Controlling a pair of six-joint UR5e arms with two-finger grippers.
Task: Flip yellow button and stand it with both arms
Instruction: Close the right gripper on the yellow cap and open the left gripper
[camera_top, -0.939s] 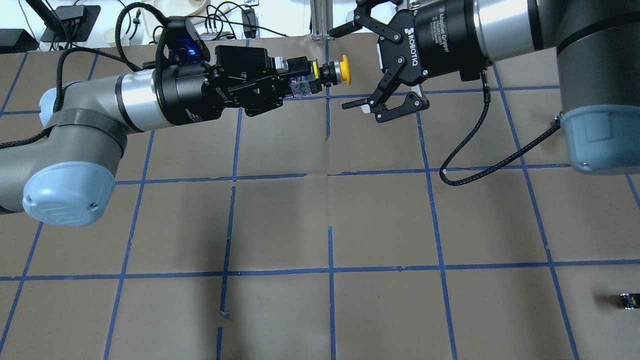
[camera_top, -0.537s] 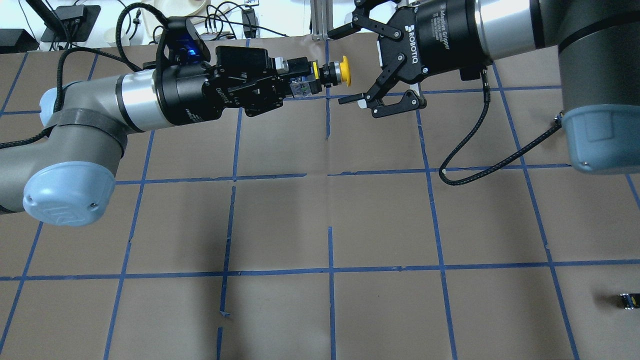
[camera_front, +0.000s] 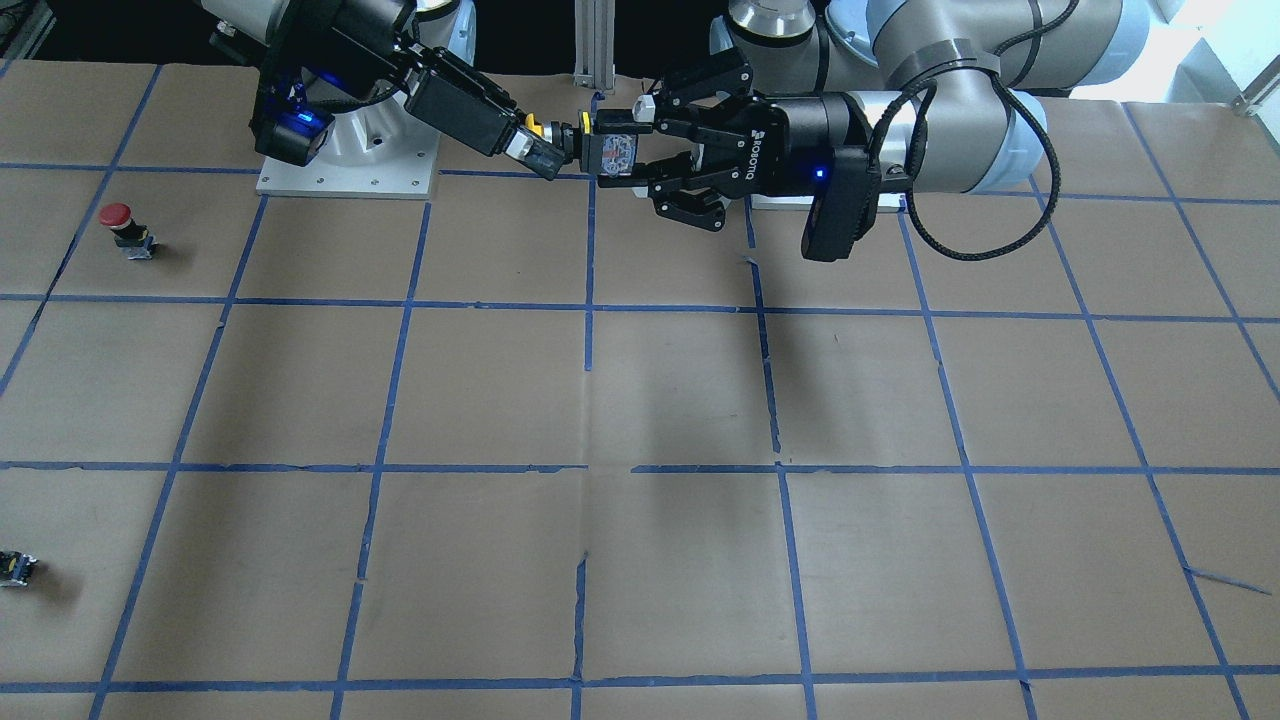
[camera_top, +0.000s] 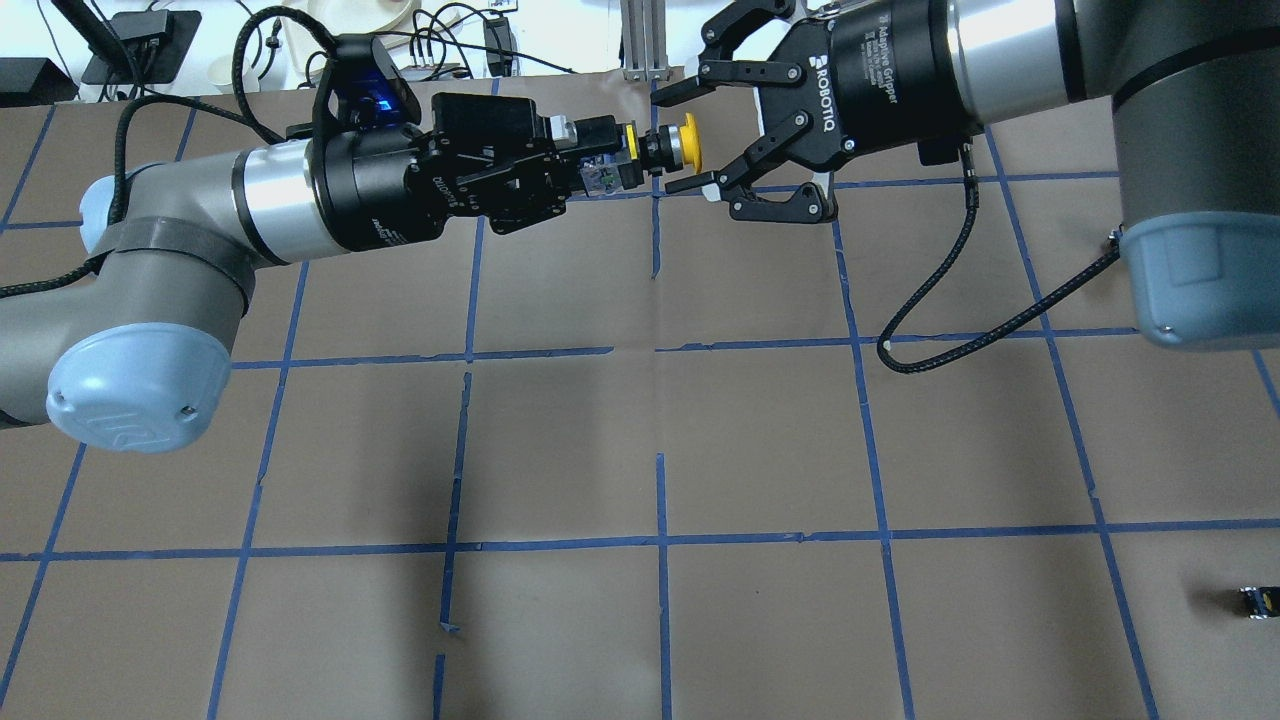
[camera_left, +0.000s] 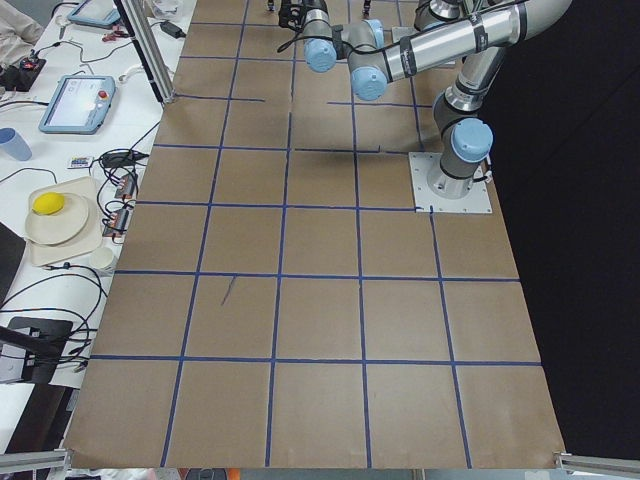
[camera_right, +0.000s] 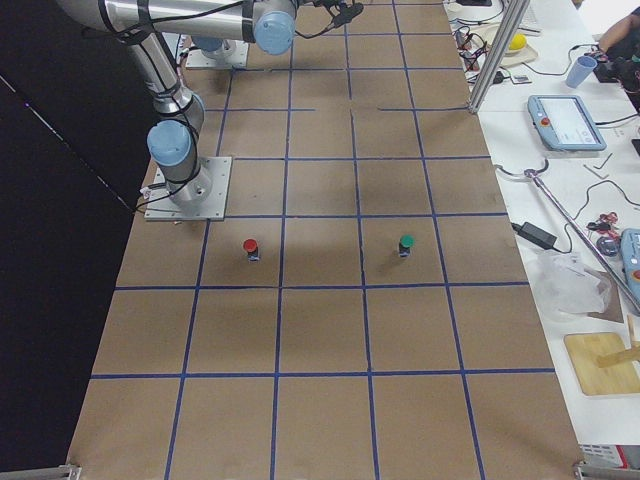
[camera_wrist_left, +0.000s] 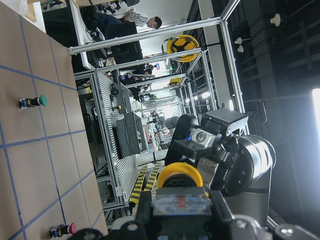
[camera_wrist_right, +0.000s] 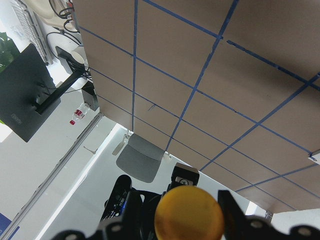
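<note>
In the overhead view's upper middle the left gripper (camera_top: 606, 160) is clamping its fingers on the blocky body of the yellow button (camera_top: 688, 142), holding it sideways above the desk (camera_top: 760, 440). The right gripper (camera_top: 673, 138), lettered ROBOTIQ, is closing its fingers on either side of the cap. A red button (camera_front: 118, 222) and a small dark part (camera_front: 15, 567) are sitting along the front view's left edge, well apart from both.

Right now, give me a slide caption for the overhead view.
Left gripper holds the yellow button by its body, cap toward the closing right gripper, which brackets the cap without touching.
</note>
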